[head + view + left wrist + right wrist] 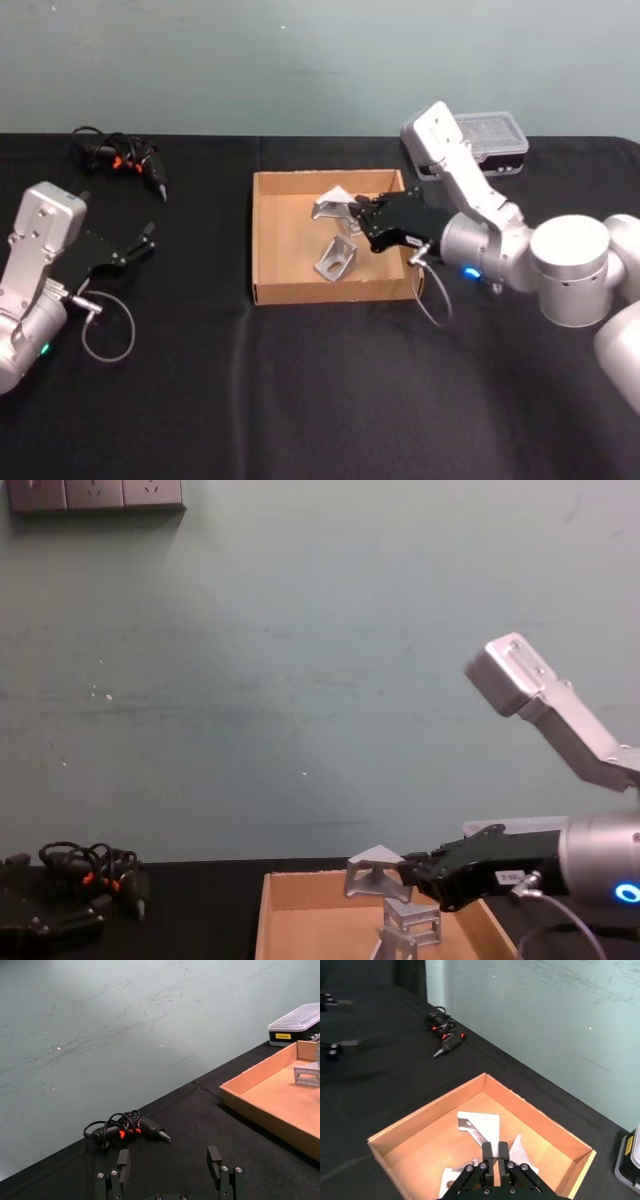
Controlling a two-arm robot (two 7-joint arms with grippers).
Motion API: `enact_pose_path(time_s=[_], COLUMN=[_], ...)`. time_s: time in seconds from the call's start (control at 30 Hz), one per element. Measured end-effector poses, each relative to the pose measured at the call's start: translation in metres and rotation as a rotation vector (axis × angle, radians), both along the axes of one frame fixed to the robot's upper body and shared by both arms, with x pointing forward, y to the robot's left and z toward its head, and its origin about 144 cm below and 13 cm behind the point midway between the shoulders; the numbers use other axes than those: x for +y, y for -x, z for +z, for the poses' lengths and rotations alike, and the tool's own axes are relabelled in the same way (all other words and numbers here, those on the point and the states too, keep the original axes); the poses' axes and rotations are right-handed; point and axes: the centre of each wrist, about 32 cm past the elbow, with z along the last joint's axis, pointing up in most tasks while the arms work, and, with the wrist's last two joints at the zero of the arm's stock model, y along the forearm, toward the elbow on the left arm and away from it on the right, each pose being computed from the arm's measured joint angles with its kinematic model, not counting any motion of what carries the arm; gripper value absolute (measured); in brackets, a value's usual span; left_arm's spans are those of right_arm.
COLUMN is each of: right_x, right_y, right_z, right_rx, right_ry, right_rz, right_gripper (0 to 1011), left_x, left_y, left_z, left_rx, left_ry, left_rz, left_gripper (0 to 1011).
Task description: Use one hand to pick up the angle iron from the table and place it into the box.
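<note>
Right gripper (352,222): reaching in over the box from the right side, fingers (494,1151) pinched together on an angle iron (374,871), which it's got held up above the box floor.
Held angle iron: silver bracket, sits higher than the box walls in the chest view, near the back right part of the box.
Other angle irons (336,257): a couple more silver brackets lying on the box floor, one around the middle, one (330,208) nearer the back wall.
Box (285,290): shallow tan cardboard, middle of the table (300,400), open top.
Left gripper (140,240): parked off to the left over bare table, jaws spread wide, nothing in them.
Plastic case (492,140): clear lid, black base, behind the right arm at the back right.
Black tool with orange bits (125,158): tangled cord, back left of the table, well apart from the box.
</note>
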Motion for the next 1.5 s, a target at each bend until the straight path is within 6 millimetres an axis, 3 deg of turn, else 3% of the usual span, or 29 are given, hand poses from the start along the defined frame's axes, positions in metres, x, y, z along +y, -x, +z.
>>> enact_pose_path(time_s=[0.43, 0.67, 0.8, 0.87, 0.9, 1.17, 1.4, 1.5], right_x=[0.0065, 0.0063, 0.006, 0.0059, 0.0059, 0.006, 0.0059, 0.0058], right_y=[-0.0067, -0.0062, -0.0059, -0.0058, -0.0058, -0.0055, -0.0054, -0.0054], right_z=[-0.0055, -0.0048, -0.0046, -0.0046, -0.0045, -0.0045, -0.0044, -0.0044], right_rx=[-0.011, -0.01, -0.009, -0.009, -0.008, -0.007, -0.006, -0.006], right_ry=[-0.008, -0.006, -0.005, -0.005, -0.005, -0.005, -0.005, -0.005], right_rz=[-0.032, -0.028, -0.026, -0.025, -0.025, -0.023, -0.023, -0.023], right_gripper=[62, 230, 397, 429, 498, 705, 947, 983], left_x=[0.0, 0.0, 0.0, 0.0, 0.0, 0.0, 0.0, 0.0], left_y=[0.0, 0.0, 0.0, 0.0, 0.0, 0.0, 0.0, 0.0], left_z=[0.0, 0.0, 0.0, 0.0, 0.0, 0.0, 0.0, 0.0], left_rx=[0.0, 0.0, 0.0, 0.0, 0.0, 0.0, 0.0, 0.0], left_ry=[0.0, 0.0, 0.0, 0.0, 0.0, 0.0, 0.0, 0.0], left_rz=[0.0, 0.0, 0.0, 0.0, 0.0, 0.0, 0.0, 0.0], left_gripper=[1005, 1005, 1005, 1004, 1005, 1005, 1005, 1005])
